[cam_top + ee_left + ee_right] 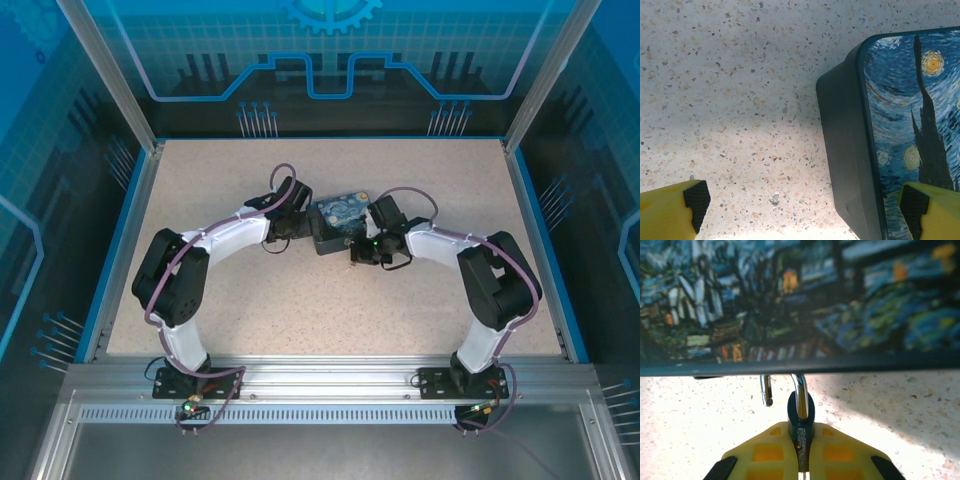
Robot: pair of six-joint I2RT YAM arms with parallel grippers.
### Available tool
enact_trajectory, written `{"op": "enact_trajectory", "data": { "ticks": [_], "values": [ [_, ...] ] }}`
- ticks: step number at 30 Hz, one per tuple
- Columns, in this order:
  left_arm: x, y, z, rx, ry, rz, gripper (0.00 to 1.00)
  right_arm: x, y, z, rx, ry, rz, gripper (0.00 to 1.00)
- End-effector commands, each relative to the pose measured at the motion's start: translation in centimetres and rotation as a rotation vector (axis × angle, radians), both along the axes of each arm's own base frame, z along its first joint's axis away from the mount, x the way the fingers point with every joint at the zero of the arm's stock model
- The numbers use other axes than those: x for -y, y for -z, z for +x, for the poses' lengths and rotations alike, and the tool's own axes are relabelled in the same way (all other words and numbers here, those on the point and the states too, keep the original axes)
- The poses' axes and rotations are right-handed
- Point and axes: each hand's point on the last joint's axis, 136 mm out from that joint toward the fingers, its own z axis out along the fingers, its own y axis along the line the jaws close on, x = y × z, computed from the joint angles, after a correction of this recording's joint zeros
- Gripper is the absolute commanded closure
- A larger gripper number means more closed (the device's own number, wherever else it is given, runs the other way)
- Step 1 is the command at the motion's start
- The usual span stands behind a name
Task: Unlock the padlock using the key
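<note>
The right gripper (pixel 800 434) has its yellow fingers pressed together on a thin dark piece seen edge-on, which I take to be the body of the padlock (pixel 800 409). Its silvery shackle runs straight ahead of the fingertips, long axis in line with them, up to the lower rim of the painted box (pixel 800 305). One leg enters the body; the other ends free just to the left. Whether the key is in the lock I cannot tell. The left gripper (pixel 805 205) is spread wide, one finger over the speckled table (pixel 740 75), the other over the box lid, straddling the side wall. The right arm is plainly nearer the lock, so the coming move hinges on it.
</note>
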Motion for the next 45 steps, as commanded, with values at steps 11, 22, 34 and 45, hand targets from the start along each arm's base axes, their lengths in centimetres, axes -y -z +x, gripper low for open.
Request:
{"op": "enact_trajectory", "data": {
  "ticks": [11,22,34,45],
  "values": [
    [-0.8,4.0,-2.4,-0.127,0.001,0.038,0.01,-1.6,-0.7,0.5,-0.052,0.105,0.239,1.00],
    [-0.7,4.4,-2.9,-0.145,-0.003,0.024,0.01,-1.3,1.1,0.3,-0.065,0.178,0.325,1.00],
    [-0.6,4.6,-3.3,-0.165,0.004,0.019,0.01,-1.0,0.1,1.1,0.044,0.138,0.502,1.00],
    [-0.5,4.7,-4.0,-0.184,0.006,0.000,0.01,0.1,1.2,1.5,0.105,0.138,0.547,1.00]
  ]
}}
